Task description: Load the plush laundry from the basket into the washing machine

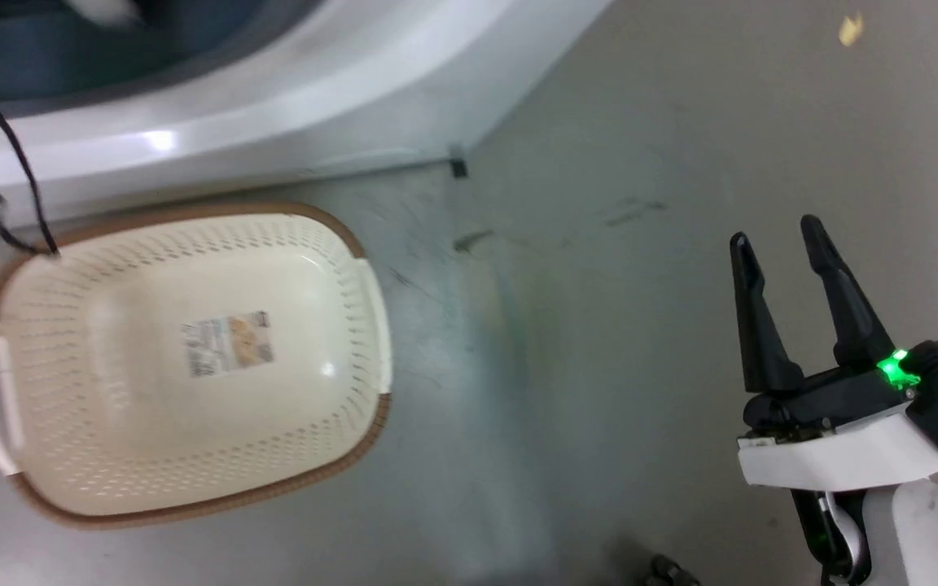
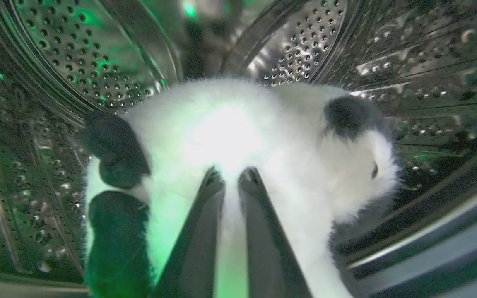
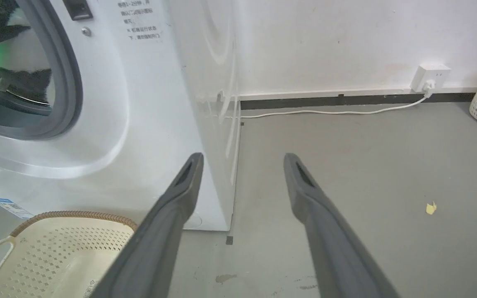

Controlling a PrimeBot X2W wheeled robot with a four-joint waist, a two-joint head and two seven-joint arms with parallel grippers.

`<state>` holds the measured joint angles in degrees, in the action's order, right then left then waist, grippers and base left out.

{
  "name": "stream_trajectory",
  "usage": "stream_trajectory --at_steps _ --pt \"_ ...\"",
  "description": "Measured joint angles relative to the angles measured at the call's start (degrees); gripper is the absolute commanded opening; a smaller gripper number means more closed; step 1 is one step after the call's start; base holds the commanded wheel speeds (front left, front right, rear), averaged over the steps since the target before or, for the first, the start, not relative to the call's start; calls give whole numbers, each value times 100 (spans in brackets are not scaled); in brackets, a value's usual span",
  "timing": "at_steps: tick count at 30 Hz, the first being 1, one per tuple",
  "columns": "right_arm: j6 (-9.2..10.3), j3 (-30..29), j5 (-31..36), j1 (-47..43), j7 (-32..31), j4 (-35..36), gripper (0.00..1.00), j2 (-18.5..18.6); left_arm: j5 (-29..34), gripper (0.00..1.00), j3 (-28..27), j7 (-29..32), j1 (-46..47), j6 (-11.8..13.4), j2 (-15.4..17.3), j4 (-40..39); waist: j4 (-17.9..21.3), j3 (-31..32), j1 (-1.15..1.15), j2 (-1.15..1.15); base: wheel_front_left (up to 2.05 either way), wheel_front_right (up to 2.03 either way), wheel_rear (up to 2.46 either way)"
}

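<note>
While the left gripper (image 2: 231, 171) pinches the plush panda (image 2: 271, 124) inside the drum (image 2: 97, 58), the right gripper (image 1: 777, 231) holds jaws wide, empty.

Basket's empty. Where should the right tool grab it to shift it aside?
Probably the white handle at the end of the basket nearest the open right tool, coming down from that side; it's a thin bar standing off the rim.

we've got a scuffed grey floor (image 3: 346, 165) running up to a plain white wall (image 3: 325, 41) with a dark skirting strip (image 3: 346, 100), a white socket box (image 3: 430, 76) with its cable (image 3: 325, 111) trailing along the floor, plus a little yellow scrap (image 3: 430, 208) lying loose
</note>
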<state>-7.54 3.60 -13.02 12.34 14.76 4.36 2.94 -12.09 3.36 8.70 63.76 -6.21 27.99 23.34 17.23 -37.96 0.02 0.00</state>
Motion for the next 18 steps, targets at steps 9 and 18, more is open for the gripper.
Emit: stream_trajectory --at_steps 9,18 --pt "0 87 -163 73 0 109 100 1 166 0 255 567 1254 -36 369 1310 419 -608 0 0 0 0 0" --pt "0 221 -153 120 0 122 100 0 125 0 678 415 1606 -86 332 1883 430 -721 -1 0 0 0 0"
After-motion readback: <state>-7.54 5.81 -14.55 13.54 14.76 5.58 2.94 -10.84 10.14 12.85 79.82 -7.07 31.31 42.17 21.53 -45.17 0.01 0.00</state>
